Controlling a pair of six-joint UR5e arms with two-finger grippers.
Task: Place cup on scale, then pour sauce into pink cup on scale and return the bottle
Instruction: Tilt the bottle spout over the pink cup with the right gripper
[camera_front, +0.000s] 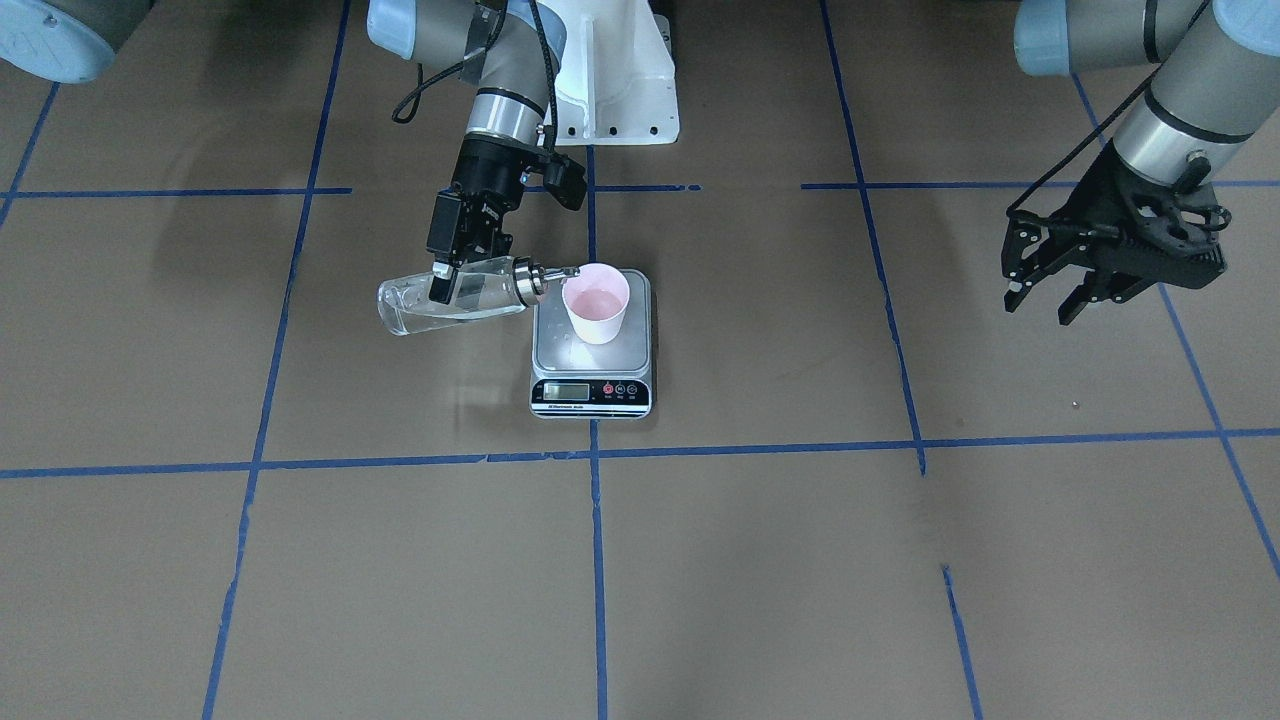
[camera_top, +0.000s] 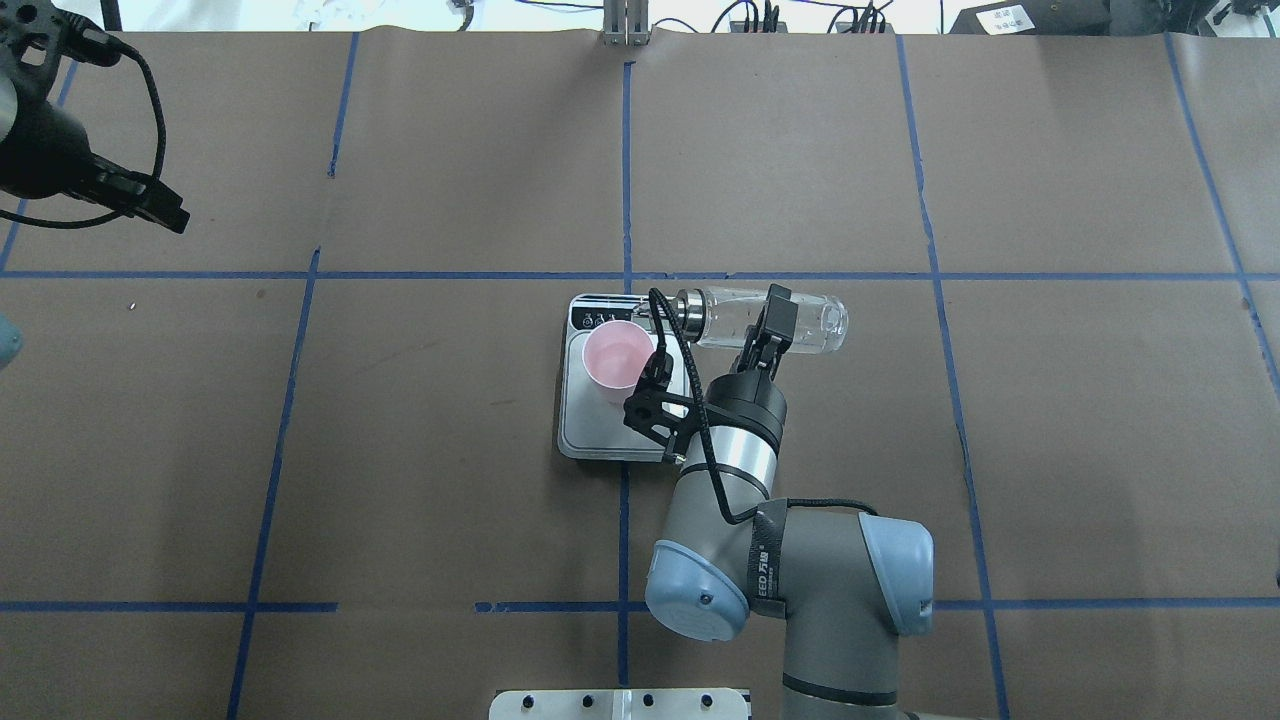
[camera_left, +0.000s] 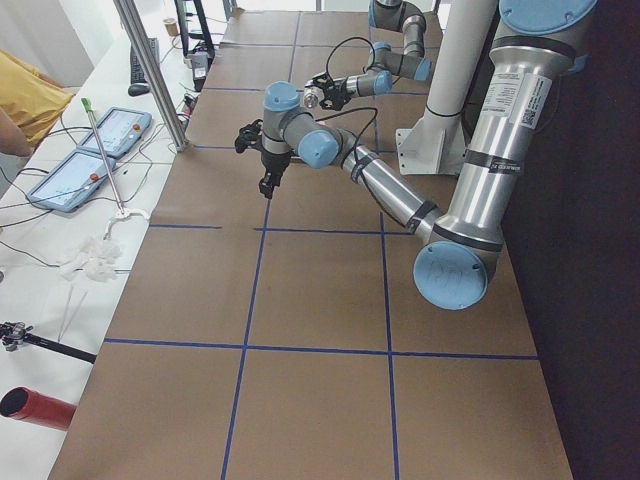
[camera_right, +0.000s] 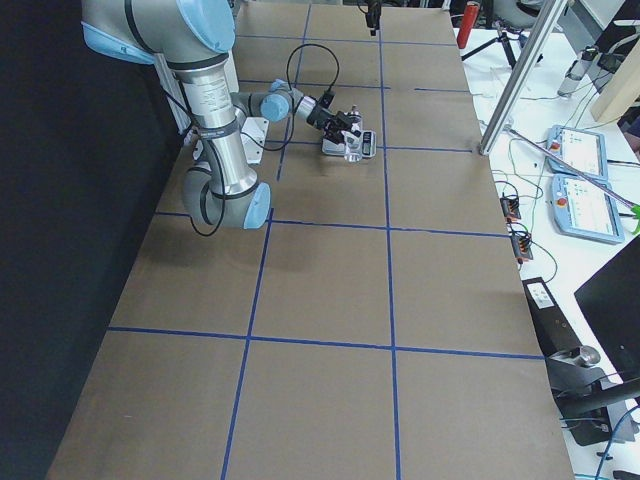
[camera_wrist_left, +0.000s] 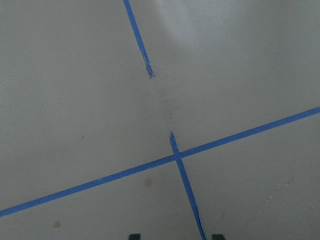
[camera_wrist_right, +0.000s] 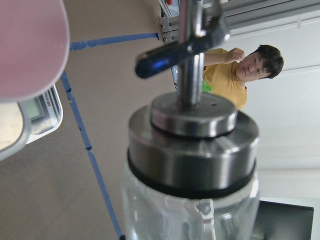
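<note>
As the overhead and front views show, the bottle (camera_front: 470, 297) is held by the right gripper (camera_front: 447, 285), whose fingers are clamped across the glass body at about mid-length. The bottle is tipped almost to the horizontal, clear of the table (camera_front: 760, 560), with its silver spout (camera_front: 560, 271) directed at the cup (camera_front: 597, 303). The spout tip is seen at the cup's rim; whether it touches the rim cannot be determined. The sauce (camera_front: 415, 318), a clear liquid, is observed lying along the lower side of the glass. Whether any is leaving the spout cannot be told.

The cup is noted upright on the silver platform of the scale (camera_front: 591, 385), whose black display strip (camera_front: 590, 391) lies on the side away from the robot.

In the right wrist view the metal cap (camera_wrist_right: 192, 145) is seen close up, the cup is blurred at upper left, and a person in a yellow shirt (camera_wrist_right: 230, 80) is visible beyond the table.

The left gripper (camera_front: 1040, 308) is found well apart from the scale, above the table, with its fingers spread and nothing between them. Blue tape lines (camera_wrist_left: 180, 160) on the brown surface are recorded by the left wrist view.
</note>
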